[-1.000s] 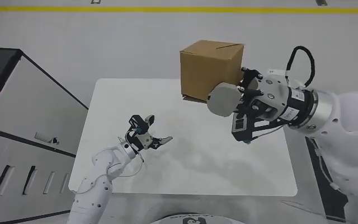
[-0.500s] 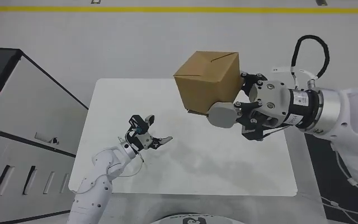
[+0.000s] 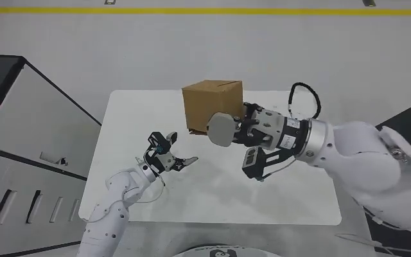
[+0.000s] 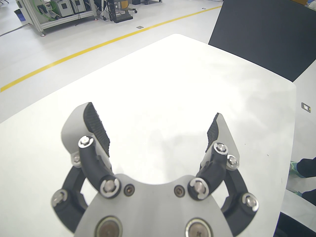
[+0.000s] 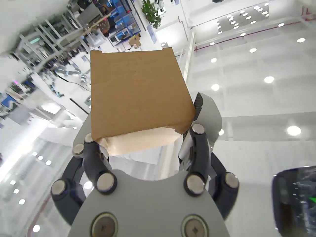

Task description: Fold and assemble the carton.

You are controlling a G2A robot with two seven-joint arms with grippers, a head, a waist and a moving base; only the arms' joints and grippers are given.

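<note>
A brown cardboard carton, folded into a box, is held above the far middle of the white table. My right gripper is shut on the carton's near lower edge, one grey finger pressed against its side. In the right wrist view the carton sits between the two fingers, a torn pale edge toward the palm. My left gripper hovers low over the table's left middle, well apart from the carton. It stands open with nothing between its pads.
A grey cabinet stands off the table's left side, and a black panel off its right side. A yellow floor line runs beyond the far edge. The table's near half is bare.
My right arm has carried the carton leftward and lower, from the far right corner toward the table's far middle, turning it on the way. The left arm has stayed put.
</note>
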